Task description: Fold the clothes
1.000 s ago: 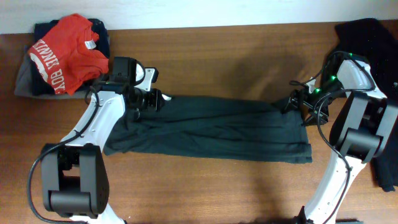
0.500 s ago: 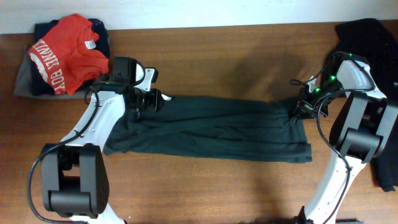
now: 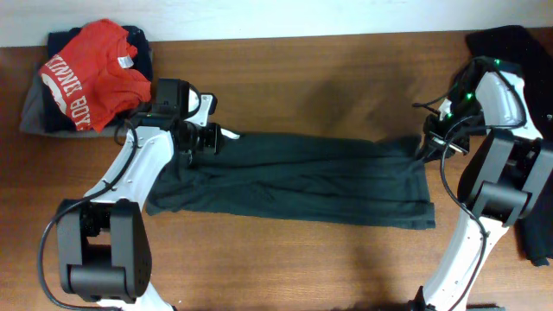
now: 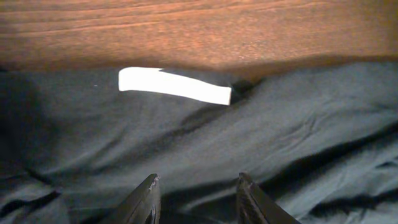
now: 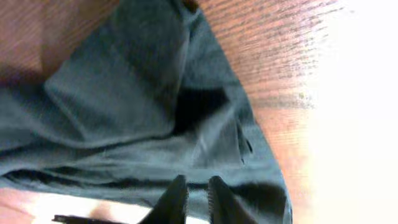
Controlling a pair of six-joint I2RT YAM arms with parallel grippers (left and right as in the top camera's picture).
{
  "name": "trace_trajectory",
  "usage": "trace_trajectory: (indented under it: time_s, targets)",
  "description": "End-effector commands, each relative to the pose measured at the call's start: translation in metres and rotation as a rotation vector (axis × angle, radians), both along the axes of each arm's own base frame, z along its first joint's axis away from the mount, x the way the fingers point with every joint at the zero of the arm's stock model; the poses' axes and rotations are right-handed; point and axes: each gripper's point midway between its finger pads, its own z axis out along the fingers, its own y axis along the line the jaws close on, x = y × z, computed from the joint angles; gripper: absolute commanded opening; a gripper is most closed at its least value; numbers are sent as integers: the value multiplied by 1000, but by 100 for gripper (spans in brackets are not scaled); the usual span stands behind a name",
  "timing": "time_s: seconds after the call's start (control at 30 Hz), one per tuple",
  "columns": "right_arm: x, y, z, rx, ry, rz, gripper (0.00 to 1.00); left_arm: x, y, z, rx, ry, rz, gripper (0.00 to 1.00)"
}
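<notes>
Overhead, the left gripper point(image 3: 218, 136) rests at the black T-shirt point(image 3: 294, 177)'s top-left edge, jaws half apart; whether it grips, I cannot tell. The shirt stretches across the table point(image 3: 328, 78) to the right gripper point(image 3: 429, 143), clenched on its top-right corner.

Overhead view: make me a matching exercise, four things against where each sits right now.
Things:
1. black T-shirt
2. red tee
3. left end effector
4. right end effector

Places:
A. in the far left corner of the table
B. at the shirt's right end, fingers nearly together on the cloth
C. stretched long across the middle of the table
D. at the shirt's left end, on its far edge

Pairs: 1-C, 2-A, 3-D, 4-B
</notes>
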Motion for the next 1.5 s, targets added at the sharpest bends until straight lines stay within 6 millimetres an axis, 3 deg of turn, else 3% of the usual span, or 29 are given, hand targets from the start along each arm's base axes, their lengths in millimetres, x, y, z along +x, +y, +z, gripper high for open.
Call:
trace_trajectory:
  time_s: [0.0, 0.17, 0.33, 0.47, 0.77, 1.07, 1.2, 1.33, 1.47]
  targets:
    - [0, -9, 29, -62, -29, 9, 8, 6, 5, 9, 31, -38, 2, 40]
    - [-12, -18, 36, -123, 33, 7, 5, 6, 6, 9, 34, -38, 3, 40]
    - [-1, -21, 26, -135, -13, 4, 42, 6, 6, 9, 34, -38, 3, 40]
    - [-4, -19, 14, -130, 0, 5, 42, 6, 6, 9, 34, -37, 3, 40]
    - [-13, 1, -23, -45, 8, 4, 33, 6, 6, 9, 34, -38, 3, 40]
    - [-9, 8, -26, -48, -4, 25, 32, 6, 6, 9, 34, -38, 3, 40]
    - [-7, 8, -28, -53, -14, 19, 24, 6, 6, 9, 34, -37, 3, 40]
    - [-5, 7, -29, -57, -20, 15, 4, 6, 6, 9, 34, -37, 3, 40]
    - [-5, 7, -28, -59, -17, 7, 4, 6, 6, 9, 34, -37, 3, 40]
